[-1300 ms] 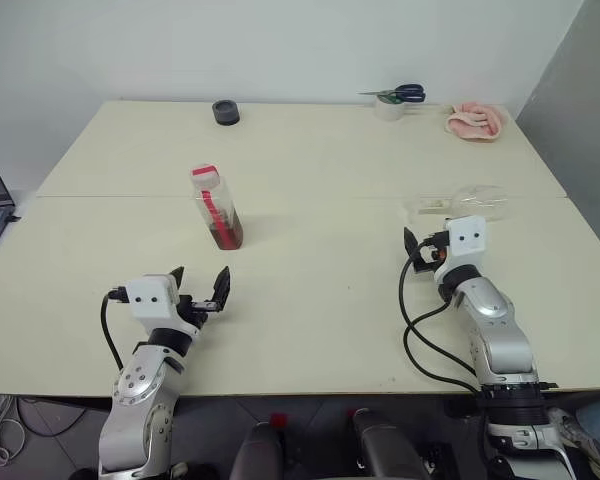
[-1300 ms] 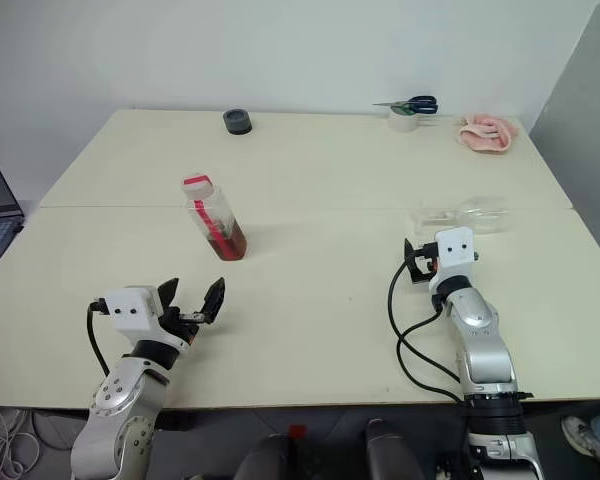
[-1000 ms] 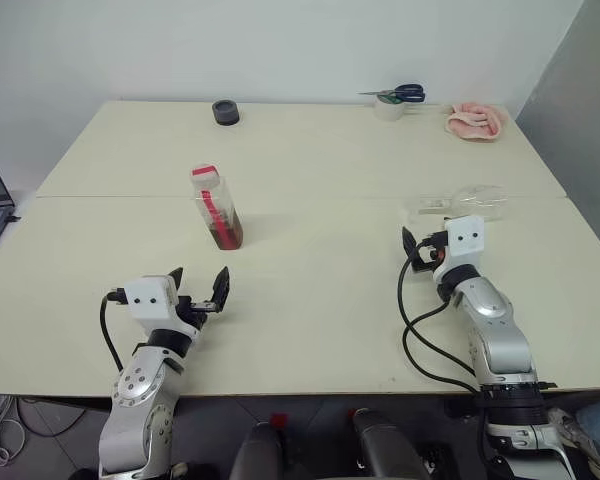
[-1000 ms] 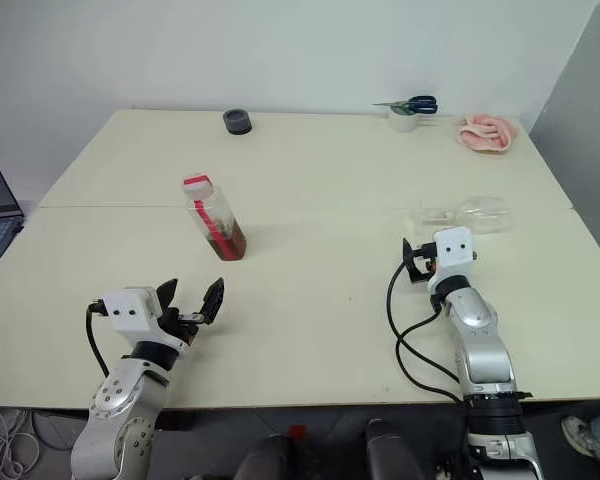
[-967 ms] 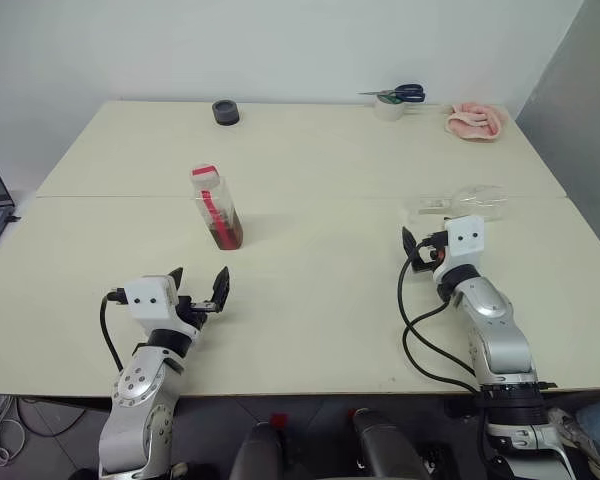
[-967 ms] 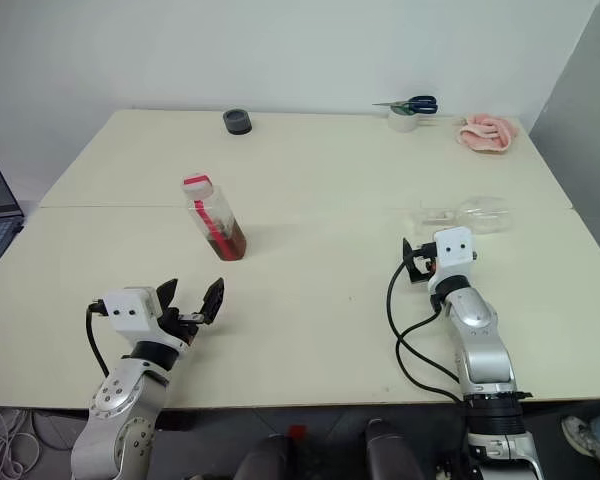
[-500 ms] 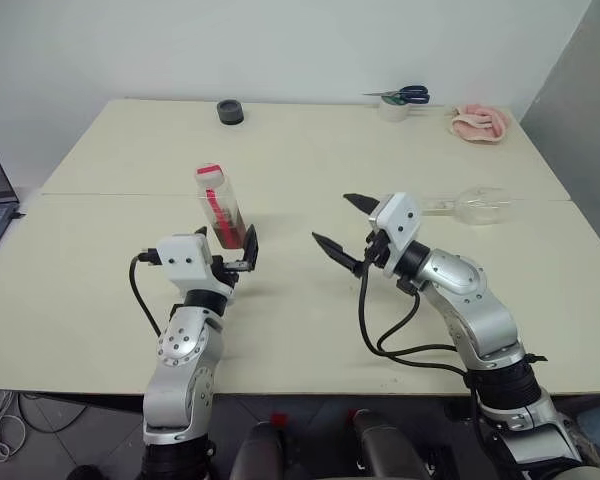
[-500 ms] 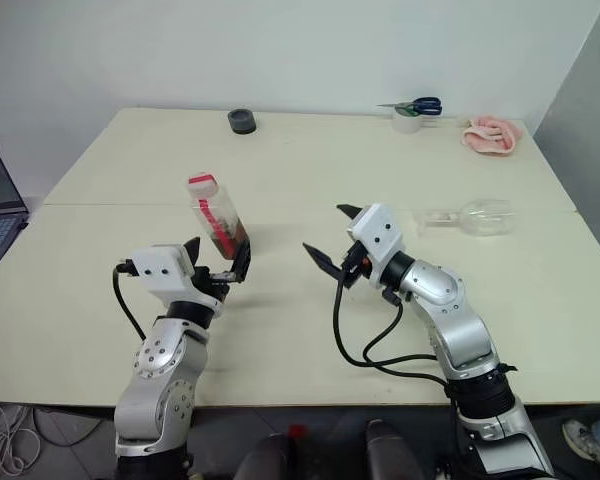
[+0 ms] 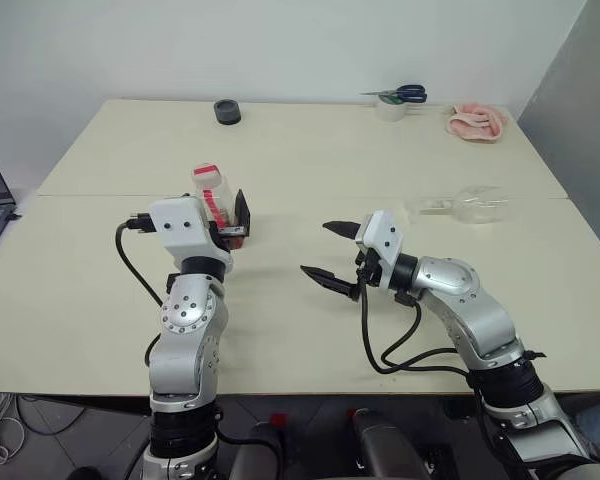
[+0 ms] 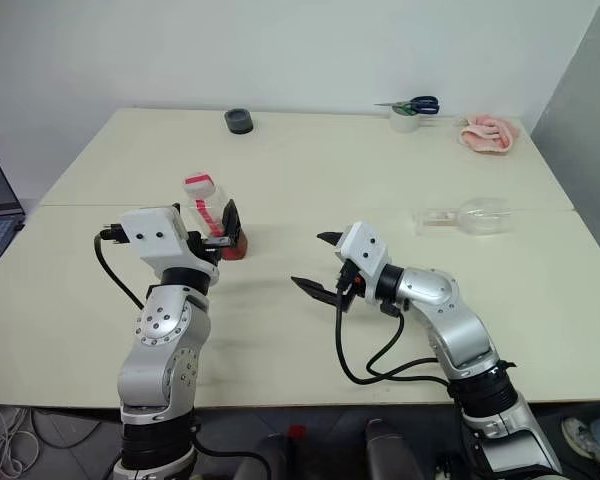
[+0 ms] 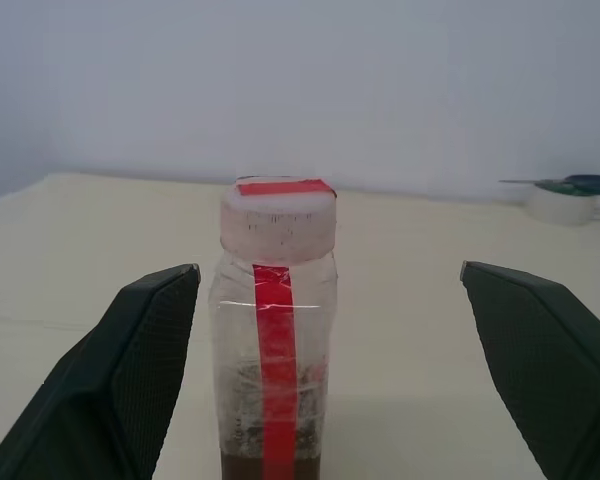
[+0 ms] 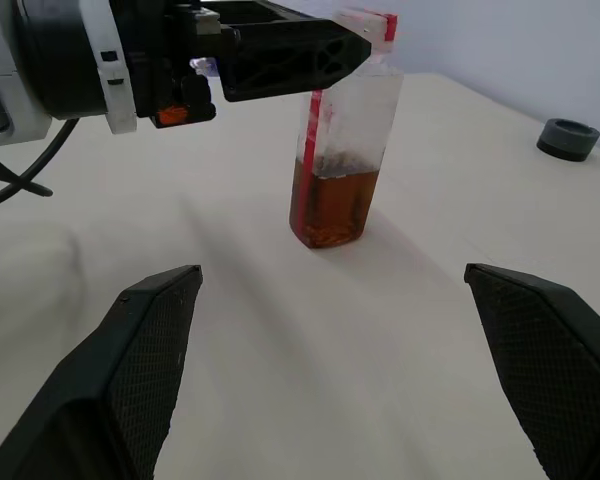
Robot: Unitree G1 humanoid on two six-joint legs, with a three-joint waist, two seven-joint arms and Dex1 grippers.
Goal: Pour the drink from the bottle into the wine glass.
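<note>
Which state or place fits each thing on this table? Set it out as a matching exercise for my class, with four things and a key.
Things:
1. bottle
2. wine glass
3. scissors
4. pink cloth

States or places:
A. lying on its side
B. crumpled near the far right corner
C. upright, brown drink in the bottom
D. resting on a roll of tape

Pairs: 1-C, 2-A, 3-D, 4-B
</note>
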